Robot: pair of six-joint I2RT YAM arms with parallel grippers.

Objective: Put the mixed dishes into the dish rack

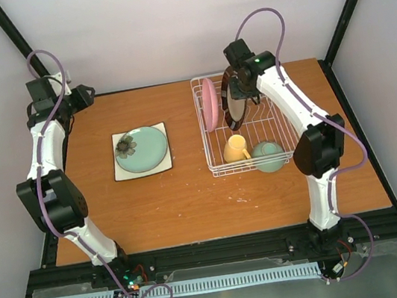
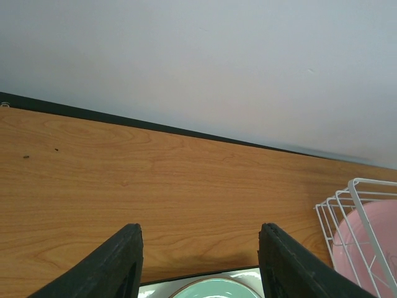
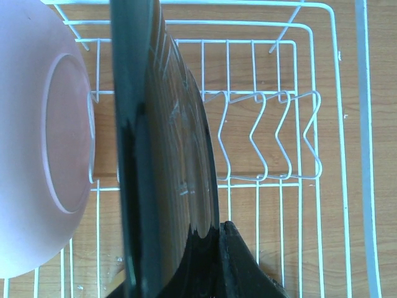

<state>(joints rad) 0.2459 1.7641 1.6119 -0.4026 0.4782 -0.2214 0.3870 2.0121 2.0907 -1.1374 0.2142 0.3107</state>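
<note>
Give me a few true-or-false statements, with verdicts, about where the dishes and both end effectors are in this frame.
1. The pink plate stands upright in the white wire dish rack. True.
2. The yellow mug sits outside the rack. False: it lies inside, beside the mint-green bowl.
3. The mint-green round plate lies on the white square plate. True.
4. The left end effector grips a dish. False: it is open and empty.
5. The right end effector holds the black-rimmed cream plate over the rack. True.
</note>
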